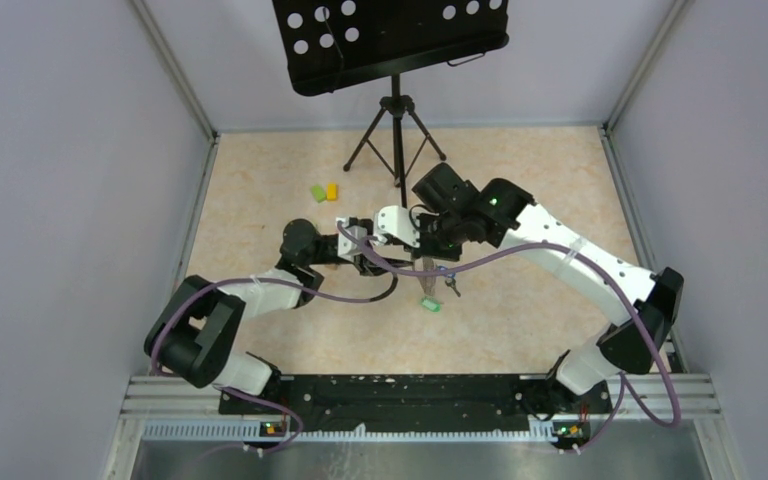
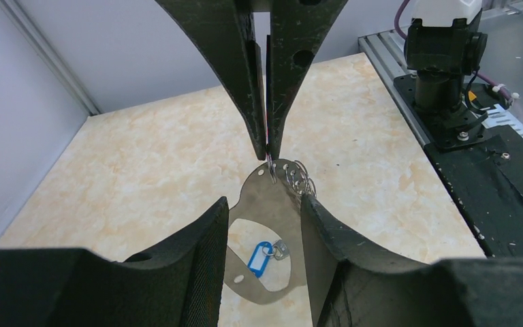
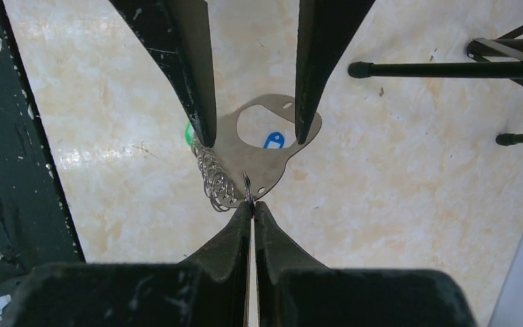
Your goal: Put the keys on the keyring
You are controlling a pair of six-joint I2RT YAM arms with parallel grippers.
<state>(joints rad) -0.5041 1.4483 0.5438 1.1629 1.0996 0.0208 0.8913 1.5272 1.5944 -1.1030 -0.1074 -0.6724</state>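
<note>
At the middle of the table (image 1: 260, 200) the keyring (image 2: 265, 194) is held clear of the surface, straddled but not gripped by the part-open fingers of the left gripper (image 3: 255, 139). The right gripper (image 3: 252, 204) meets it from the opposite side, pinched on a small ring at its edge. One key (image 2: 259, 257) lies on the table directly beneath the keyring's opening and another key (image 1: 430, 304) lies just nearer the arm bases, while behind them all stands the stand (image 1: 397, 130), with two blocks (image 1: 324, 192) side by side to its left.
</note>
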